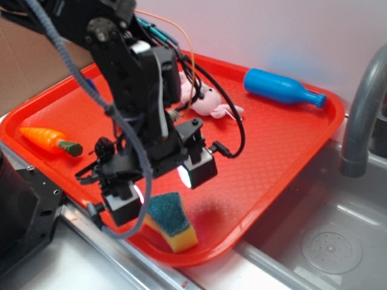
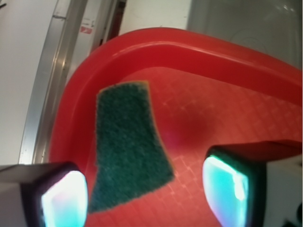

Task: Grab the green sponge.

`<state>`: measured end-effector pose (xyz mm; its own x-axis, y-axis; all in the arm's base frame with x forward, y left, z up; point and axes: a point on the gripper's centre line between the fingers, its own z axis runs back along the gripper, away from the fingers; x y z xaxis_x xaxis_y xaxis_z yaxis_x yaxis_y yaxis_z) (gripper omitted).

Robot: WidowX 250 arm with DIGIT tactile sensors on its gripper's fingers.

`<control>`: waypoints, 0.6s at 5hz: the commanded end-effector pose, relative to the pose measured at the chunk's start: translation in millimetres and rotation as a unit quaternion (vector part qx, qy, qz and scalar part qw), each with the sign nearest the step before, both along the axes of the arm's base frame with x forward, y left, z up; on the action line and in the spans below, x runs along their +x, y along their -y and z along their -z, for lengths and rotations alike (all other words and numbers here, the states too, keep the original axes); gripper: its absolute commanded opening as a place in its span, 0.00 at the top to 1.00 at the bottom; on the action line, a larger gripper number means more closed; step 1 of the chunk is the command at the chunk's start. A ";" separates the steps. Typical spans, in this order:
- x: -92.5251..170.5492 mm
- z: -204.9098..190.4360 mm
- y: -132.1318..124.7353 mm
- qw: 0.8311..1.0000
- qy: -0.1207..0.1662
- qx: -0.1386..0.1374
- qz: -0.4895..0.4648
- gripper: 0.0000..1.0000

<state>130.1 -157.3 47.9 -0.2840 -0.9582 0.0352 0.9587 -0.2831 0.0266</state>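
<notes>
The green sponge [image 1: 172,220] lies flat near the front corner of the red tray [image 1: 284,151], dark green top up with yellow foam showing at its sides. From the wrist camera the sponge [image 2: 128,142] fills the left centre. My gripper [image 1: 163,184] hovers just above and behind it, open, with nothing held. Its two glowing fingertip pads [image 2: 64,198] stand wide apart; the sponge's near end reaches in between them, closer to the left pad, and I cannot tell whether it touches.
On the tray also lie an orange toy carrot [image 1: 48,139] at the left, a pink plush toy [image 1: 208,103] at the back and a blue bottle [image 1: 281,87] at the back right. A steel sink [image 1: 326,241] and grey faucet [image 1: 363,115] sit right of the tray.
</notes>
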 end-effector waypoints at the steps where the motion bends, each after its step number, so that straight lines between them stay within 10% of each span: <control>1: 12.8 19.0 5.5 1.000 -0.011 -0.015 0.023 0.00; 2: 14.7 29.5 7.7 0.999 -0.024 -0.010 0.022 0.00; 3: 17.9 32.4 5.4 1.000 -0.024 -0.003 0.010 1.00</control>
<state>152.2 -175.5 18.6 -0.3093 -0.9491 0.0600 0.9506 -0.3103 -0.0082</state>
